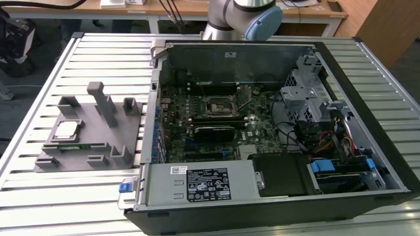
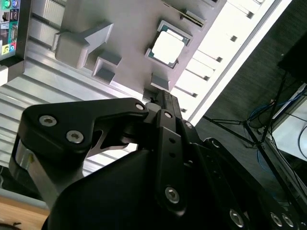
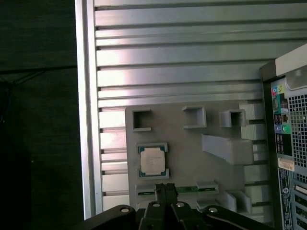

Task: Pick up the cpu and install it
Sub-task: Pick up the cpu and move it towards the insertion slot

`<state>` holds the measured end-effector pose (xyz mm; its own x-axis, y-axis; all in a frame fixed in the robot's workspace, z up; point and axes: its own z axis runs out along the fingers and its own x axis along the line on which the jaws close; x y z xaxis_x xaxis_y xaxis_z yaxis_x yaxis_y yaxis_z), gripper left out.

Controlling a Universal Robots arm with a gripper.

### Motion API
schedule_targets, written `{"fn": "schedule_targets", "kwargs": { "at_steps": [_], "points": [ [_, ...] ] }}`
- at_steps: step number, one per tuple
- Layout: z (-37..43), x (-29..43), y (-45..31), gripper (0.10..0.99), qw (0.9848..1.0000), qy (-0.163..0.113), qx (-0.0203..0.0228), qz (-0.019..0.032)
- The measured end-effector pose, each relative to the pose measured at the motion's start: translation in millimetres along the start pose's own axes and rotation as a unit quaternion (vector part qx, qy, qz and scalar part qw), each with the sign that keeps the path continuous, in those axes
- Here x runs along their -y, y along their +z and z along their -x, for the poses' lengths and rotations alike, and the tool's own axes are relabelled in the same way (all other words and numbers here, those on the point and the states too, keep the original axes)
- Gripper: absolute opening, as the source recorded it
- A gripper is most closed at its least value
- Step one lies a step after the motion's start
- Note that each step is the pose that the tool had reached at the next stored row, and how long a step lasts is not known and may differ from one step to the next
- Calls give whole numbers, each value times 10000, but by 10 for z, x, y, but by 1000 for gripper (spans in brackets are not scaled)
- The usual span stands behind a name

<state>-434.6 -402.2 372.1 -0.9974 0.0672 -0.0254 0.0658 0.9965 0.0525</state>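
The cpu [image 1: 68, 129], a small silvery square chip, lies flat in a pocket of the grey fixture [image 1: 98, 157] on the slatted table, at the exterior view's left. Both wrist views look down on the cpu [image 3: 153, 160] [image 2: 168, 47] from well above. My gripper [image 3: 165, 188] [image 2: 154, 97] hangs high over the fixture's edge near the cpu, its black fingers pressed together and holding nothing. The black socket frame [image 1: 217, 105] sits in the middle of the motherboard inside the open computer case [image 1: 367, 123].
A green memory stick [image 1: 75, 146] [image 3: 184, 189] lies in a slot of the fixture beside the cpu. Grey posts [image 1: 98, 98] rise from the fixture. The robot arm [image 1: 243, 19] stands behind the case. The table edge [image 3: 86, 120] drops to dark floor.
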Motion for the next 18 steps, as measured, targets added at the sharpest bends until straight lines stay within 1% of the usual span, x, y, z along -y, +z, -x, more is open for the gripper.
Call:
{"fn": "schedule_targets", "kwargs": {
  "at_steps": [5, 9, 18],
  "points": [
    [-1, 7, 41, 106, 9999, -153, -11, 4],
    [-1, 10, 74, 106, 9999, -168, -19, 4],
    [-3, 13, 128, 106, 9999, -171, -19, 5]
  ]
}}
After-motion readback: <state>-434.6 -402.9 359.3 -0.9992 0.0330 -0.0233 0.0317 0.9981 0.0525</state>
